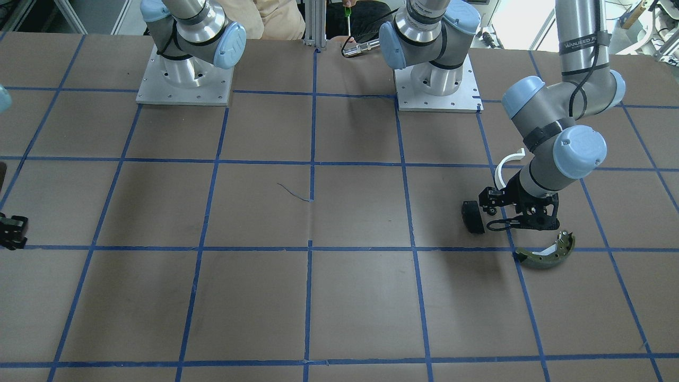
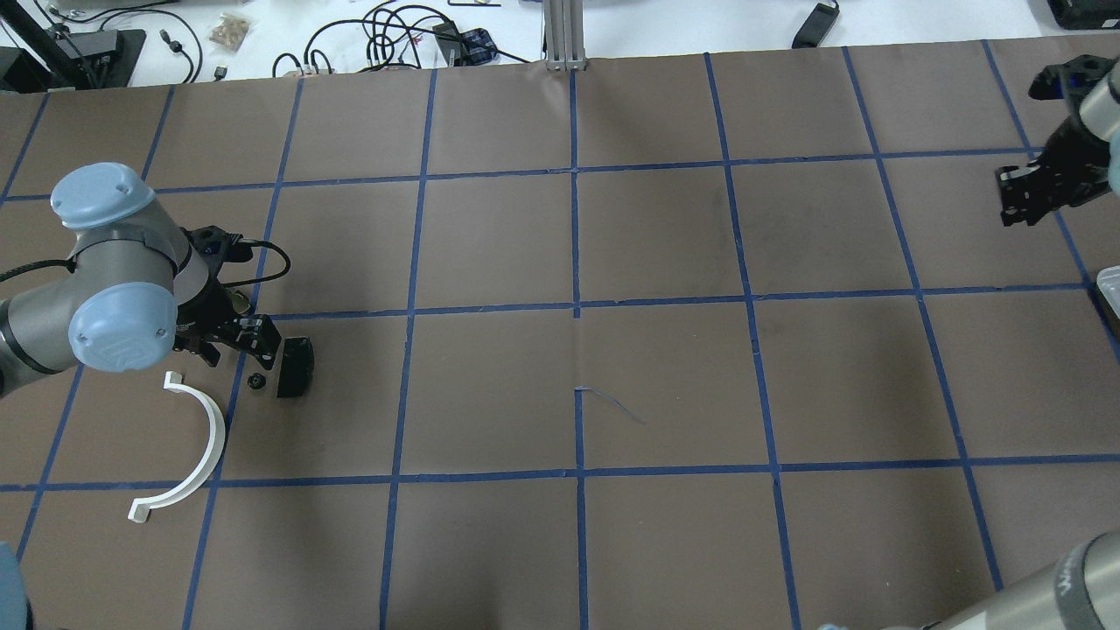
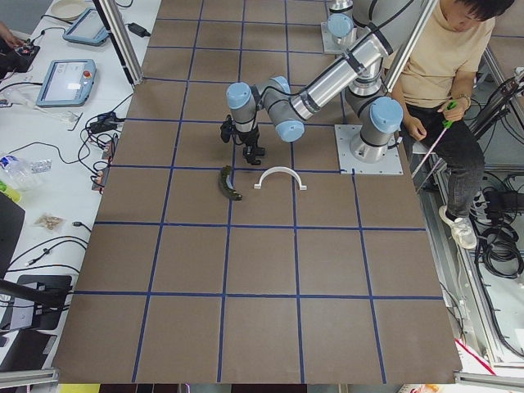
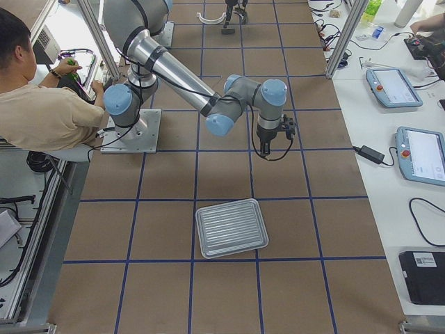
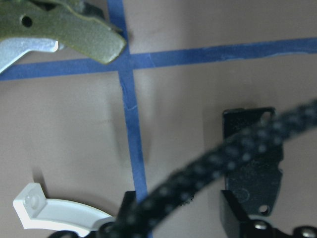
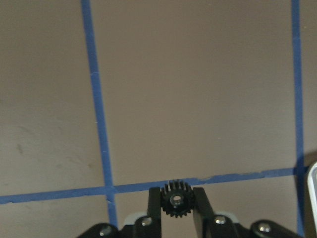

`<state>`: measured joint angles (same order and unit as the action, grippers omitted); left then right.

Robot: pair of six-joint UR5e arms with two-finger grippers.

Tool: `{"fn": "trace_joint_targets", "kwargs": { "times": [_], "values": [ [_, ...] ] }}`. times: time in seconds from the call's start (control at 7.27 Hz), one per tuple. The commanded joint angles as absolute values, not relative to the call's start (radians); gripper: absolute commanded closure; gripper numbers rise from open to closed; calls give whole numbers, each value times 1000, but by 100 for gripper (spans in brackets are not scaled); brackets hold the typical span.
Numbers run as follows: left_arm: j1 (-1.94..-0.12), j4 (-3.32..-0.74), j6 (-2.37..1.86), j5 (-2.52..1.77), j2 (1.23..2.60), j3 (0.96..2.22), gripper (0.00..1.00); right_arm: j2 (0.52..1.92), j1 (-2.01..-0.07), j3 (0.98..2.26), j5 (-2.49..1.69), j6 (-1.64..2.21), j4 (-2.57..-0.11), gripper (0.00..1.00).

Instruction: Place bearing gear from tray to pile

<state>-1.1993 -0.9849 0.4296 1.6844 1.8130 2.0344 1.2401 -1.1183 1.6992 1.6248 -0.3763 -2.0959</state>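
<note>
Black gear (image 6: 174,201) sits clamped by its teeth in my right pincer (image 6: 173,196) above the desk (image 6: 198,99) near the tray (image 4: 231,227), ready, I judge, for the carry to the far pile (image 2: 210,429), where my left pincer (image 2: 247,341) hangs wide open beside the pad (image 2: 295,366).

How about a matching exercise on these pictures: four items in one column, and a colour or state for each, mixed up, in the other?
Things:
1. gear
2. half-ring
3. brake shoe
4. tray

Descriptions:
A. olive-green
B. silver-grey and ribbed
C. black, gripped by the right claw
D. white, lying flat

Pairs: 1-C, 2-D, 3-A, 4-B
</note>
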Motion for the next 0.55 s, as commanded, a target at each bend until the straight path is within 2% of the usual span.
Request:
{"fn": "trace_joint_targets", "kwargs": {
  "times": [0.0,0.41],
  "values": [
    [-1250,-1104,399,1686,1769,1943,0,1272,-1289,1726,1629,-124,-2092,97],
    [-1347,-1235,333,1686,1724,1797,0,1275,-1561,1724,1646,272,-2065,97]
  ]
}}
